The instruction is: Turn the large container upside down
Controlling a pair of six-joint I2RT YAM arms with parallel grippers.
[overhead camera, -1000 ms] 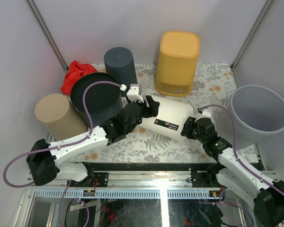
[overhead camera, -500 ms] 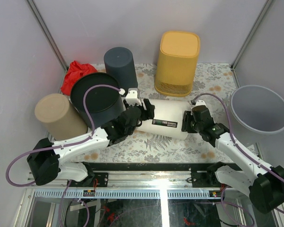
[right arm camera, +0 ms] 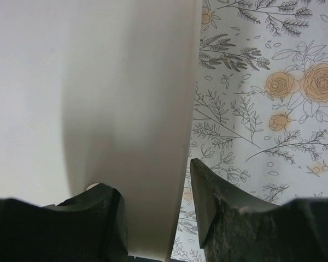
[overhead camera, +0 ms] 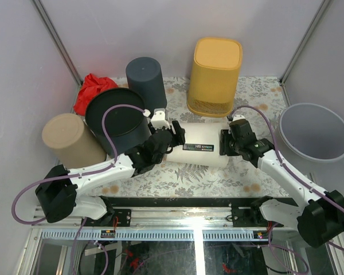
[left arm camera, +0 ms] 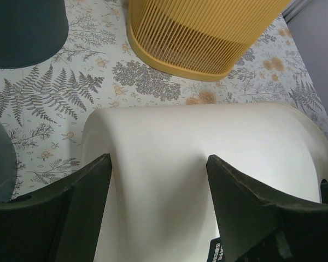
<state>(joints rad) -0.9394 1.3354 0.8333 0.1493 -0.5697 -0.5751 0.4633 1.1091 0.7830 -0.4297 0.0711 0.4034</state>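
Looking down from the overhead camera, I see the large container (overhead camera: 198, 150), white with a dark label, lying on its side across the middle of the bench (overhead camera: 258, 94), its long axis running left to right on the floral cover. The left gripper (overhead camera: 175, 136) is at its left end and the right gripper (overhead camera: 225, 143) at its right end, so the container sits between the two. On my left wrist feed the jaws are spread wide, with the container's rounded white body showing between the two dark fingers (left arm camera: 246, 207). The body runs on past the finger on the right of that feed, and I cannot tell whether either pad touches it. On the right wrist feed the jaws are partly closed and pinch the container's wall at its edge: one finger lies against the broad white face, the other stands on the bench side with its tip at the wall's edge. Behind the container stands a yellow slatted basket (overhead camera: 215, 74), closed end up, near it but apart. A dark grey bin (overhead camera: 145, 80), a black bin (overhead camera: 116, 117) and a tan bin (overhead camera: 69, 140) crowd the left side with a red cloth (overhead camera: 92, 89) behind them, and a grey tub (overhead camera: 315, 132) sits at the far right, mouth up.
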